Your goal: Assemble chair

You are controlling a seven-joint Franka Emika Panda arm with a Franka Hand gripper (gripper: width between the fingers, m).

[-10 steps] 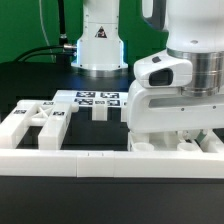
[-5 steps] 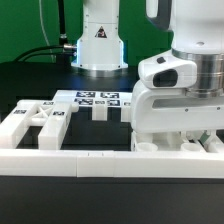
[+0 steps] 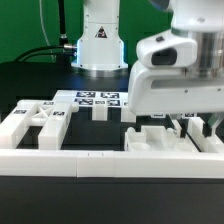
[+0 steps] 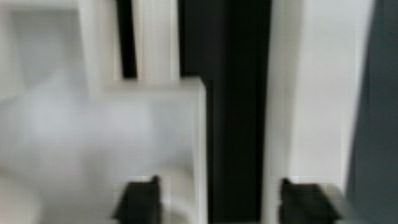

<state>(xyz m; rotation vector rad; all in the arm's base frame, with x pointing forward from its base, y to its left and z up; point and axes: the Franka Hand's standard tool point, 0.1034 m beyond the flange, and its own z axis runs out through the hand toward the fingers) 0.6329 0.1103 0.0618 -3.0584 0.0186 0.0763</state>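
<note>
Several white tagged chair parts lie on the black table. A group of chunky pieces (image 3: 30, 122) lies at the exterior view's left, and a small block (image 3: 99, 111) stands in the middle. A low white piece (image 3: 158, 140) lies at the right. My gripper (image 3: 198, 127) hangs just above that piece's right end, fingers apart and empty. The wrist view is blurred: my gripper (image 4: 222, 203) shows two dark fingertips (image 4: 139, 200) spread over white part surfaces (image 4: 169, 60) and a dark gap, holding nothing.
The long plain white rail (image 3: 90, 161) runs along the front of the parts. The marker board (image 3: 96, 98) lies flat behind the middle block. The robot base (image 3: 98, 45) stands at the back, with a green wall behind it.
My arm has risen and shifted slightly to the exterior view's right. The low white piece at the right, covered by the hand before, now shows below it.
</note>
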